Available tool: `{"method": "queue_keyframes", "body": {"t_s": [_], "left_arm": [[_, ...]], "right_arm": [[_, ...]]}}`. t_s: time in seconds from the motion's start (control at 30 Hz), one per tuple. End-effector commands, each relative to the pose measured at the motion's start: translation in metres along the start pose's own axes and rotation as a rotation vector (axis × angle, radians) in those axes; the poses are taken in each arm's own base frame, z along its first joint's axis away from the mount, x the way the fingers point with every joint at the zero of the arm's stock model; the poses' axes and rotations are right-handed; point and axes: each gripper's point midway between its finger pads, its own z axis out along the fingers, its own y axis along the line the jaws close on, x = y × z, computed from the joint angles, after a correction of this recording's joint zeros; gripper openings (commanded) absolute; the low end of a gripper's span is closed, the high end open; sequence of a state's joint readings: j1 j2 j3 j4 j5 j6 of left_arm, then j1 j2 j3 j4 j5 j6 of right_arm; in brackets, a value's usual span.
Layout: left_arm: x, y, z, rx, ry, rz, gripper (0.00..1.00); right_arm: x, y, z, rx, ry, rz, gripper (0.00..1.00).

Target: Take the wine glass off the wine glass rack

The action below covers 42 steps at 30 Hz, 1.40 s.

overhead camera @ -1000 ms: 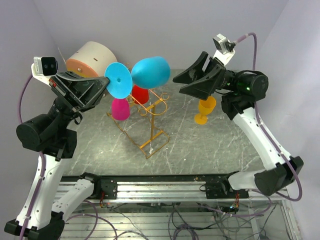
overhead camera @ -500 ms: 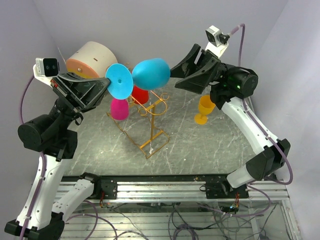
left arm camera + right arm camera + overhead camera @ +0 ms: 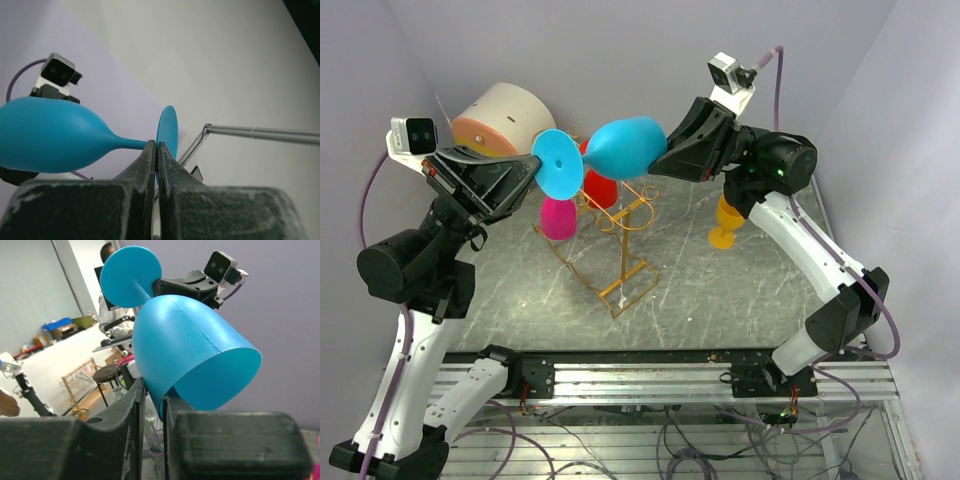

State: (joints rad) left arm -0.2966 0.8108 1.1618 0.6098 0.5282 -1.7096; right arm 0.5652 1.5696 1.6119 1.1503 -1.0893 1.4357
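Note:
A blue wine glass (image 3: 625, 145) hangs level in the air above the gold wire wine glass rack (image 3: 620, 225), its foot to the left and its bowl to the right. My left gripper (image 3: 532, 168) is shut on its thin stem right at the foot; in the left wrist view the left gripper (image 3: 157, 145) pinches the stem of the blue wine glass (image 3: 50, 135). My right gripper (image 3: 658, 160) is shut on the bowl's rim. The right wrist view shows the right gripper (image 3: 154, 390) with one finger (image 3: 132, 405) outside the wine glass (image 3: 185, 350) wall and the other inside.
A red glass (image 3: 600, 188) and a pink glass (image 3: 558, 218) hang bowl-down on the rack. A yellow glass (image 3: 728, 222) stands upright on the table at the right. A cream-and-orange drum (image 3: 500, 118) lies at the back left.
My right arm swung left to the blue glass's bowl and its jaws closed on the rim. The left gripper and the glass stayed in place.

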Motion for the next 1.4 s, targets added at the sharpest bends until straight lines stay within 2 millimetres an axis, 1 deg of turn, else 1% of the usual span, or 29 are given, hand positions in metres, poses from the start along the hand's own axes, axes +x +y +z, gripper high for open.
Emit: {"method": "queue_keyframes", "body": {"t_s": [0.0, 0.03, 0.1, 0.2, 0.23, 0.27, 0.33, 0.37, 0.4, 0.43, 0.53, 0.57, 0.6, 0.7, 0.73, 0.77, 0.8, 0.83, 0.87, 0.93, 0.97, 1.0, 1.03, 1.07, 1.13, 1.17, 1.2, 1.27, 1.37], "left_arm": [[0.004, -0.006, -0.001, 0.006, 0.011, 0.055, 0.07], [0.003, -0.001, -0.002, -0.015, 0.007, 0.062, 0.07], [0.002, 0.007, -0.005, -0.064, -0.005, 0.082, 0.15], [-0.001, 0.030, -0.013, -0.205, -0.033, 0.145, 0.39], [-0.004, 0.040, -0.019, -0.273, -0.052, 0.173, 0.46], [-0.007, 0.046, -0.027, -0.337, -0.073, 0.219, 0.50], [-0.015, 0.065, -0.046, -0.498, -0.113, 0.291, 0.53], [-0.019, 0.072, -0.057, -0.565, -0.133, 0.330, 0.53], [-0.024, 0.078, -0.068, -0.628, -0.159, 0.365, 0.53], [-0.027, 0.082, -0.078, -0.677, -0.175, 0.404, 0.53], [-0.041, 0.095, -0.110, -0.830, -0.234, 0.504, 0.53], [-0.042, 0.099, -0.119, -0.876, -0.240, 0.525, 0.52], [-0.042, 0.105, -0.129, -0.924, -0.230, 0.543, 0.52], [-0.042, 0.121, -0.151, -1.031, -0.199, 0.588, 0.50], [-0.041, 0.129, -0.158, -1.066, -0.178, 0.605, 0.50], [-0.041, 0.136, -0.166, -1.104, -0.164, 0.616, 0.49], [-0.041, 0.143, -0.174, -1.145, -0.150, 0.626, 0.49], [-0.041, 0.151, -0.182, -1.186, -0.136, 0.634, 0.48], [-0.041, 0.158, -0.191, -1.226, -0.119, 0.646, 0.48], [-0.041, 0.171, -0.207, -1.303, -0.090, 0.663, 0.47], [-0.040, 0.176, -0.215, -1.335, -0.075, 0.675, 0.47], [-0.040, 0.182, -0.222, -1.364, -0.063, 0.684, 0.47], [-0.040, 0.186, -0.227, -1.385, -0.054, 0.696, 0.47], [-0.040, 0.190, -0.233, -1.406, -0.046, 0.703, 0.47], [-0.040, 0.199, -0.244, -1.442, -0.039, 0.710, 0.46], [-0.039, 0.202, -0.247, -1.454, -0.037, 0.710, 0.46], [-0.038, 0.205, -0.250, -1.460, -0.032, 0.709, 0.46], [-0.035, 0.212, -0.255, -1.461, -0.025, 0.704, 0.46], [-0.030, 0.222, -0.260, -1.463, -0.011, 0.691, 0.46]], "right_arm": [[-0.010, 0.018, 0.005, -0.032, -0.018, -0.061, 0.02], [-0.009, 0.018, 0.005, -0.028, -0.015, -0.061, 0.00], [-0.010, 0.022, 0.005, -0.011, -0.003, -0.079, 0.00], [-0.014, 0.023, 0.002, 0.065, 0.015, -0.131, 0.00], [-0.017, 0.023, 0.001, 0.106, 0.017, -0.163, 0.00], [-0.020, 0.023, -0.001, 0.177, 0.026, -0.157, 0.00], [-0.031, 0.021, -0.006, 0.305, 0.020, -0.239, 0.00], [-0.041, 0.016, -0.012, 0.395, 0.011, -0.311, 0.00], [-0.053, 0.017, -0.016, 0.473, -0.002, -0.360, 0.00], [-0.064, 0.013, -0.025, 0.571, -0.018, -0.398, 0.00], [-0.093, -0.013, -0.068, 0.931, -0.063, -0.471, 0.00], [-0.105, -0.025, -0.091, 1.090, -0.089, -0.489, 0.00], [-0.111, -0.038, -0.112, 1.228, -0.094, -0.494, 0.00], [-0.124, -0.067, -0.178, 1.618, -0.099, -0.522, 0.00], [-0.119, -0.080, -0.201, 1.750, -0.072, -0.515, 0.00], [-0.125, -0.080, -0.220, 1.864, -0.090, -0.531, 0.00], [-0.120, -0.090, -0.242, 1.992, -0.057, -0.523, 0.00], [-0.118, -0.093, -0.264, 2.091, -0.039, -0.512, 0.00], [-0.118, -0.098, -0.286, 2.147, -0.027, -0.477, 0.00], [-0.113, -0.107, -0.336, 2.184, -0.018, -0.335, 0.00], [-0.108, -0.110, -0.355, 2.177, -0.021, -0.257, 0.00], [-0.101, -0.111, -0.376, 2.193, -0.018, -0.193, 0.00], [-0.095, -0.106, -0.402, 2.248, -0.028, -0.142, 0.00], [-0.086, -0.106, -0.415, 2.269, -0.016, -0.098, 0.00], [-0.068, -0.097, -0.458, 2.329, -0.023, 0.013, 0.00], [-0.048, -0.096, -0.479, 2.327, -0.011, 0.102, 0.00], [-0.033, -0.096, -0.491, 2.304, -0.011, 0.172, 0.00], [-0.006, -0.093, -0.509, 2.311, 0.023, 0.271, 0.00], [0.028, -0.089, -0.519, 2.325, 0.082, 0.344, 0.00]]}}
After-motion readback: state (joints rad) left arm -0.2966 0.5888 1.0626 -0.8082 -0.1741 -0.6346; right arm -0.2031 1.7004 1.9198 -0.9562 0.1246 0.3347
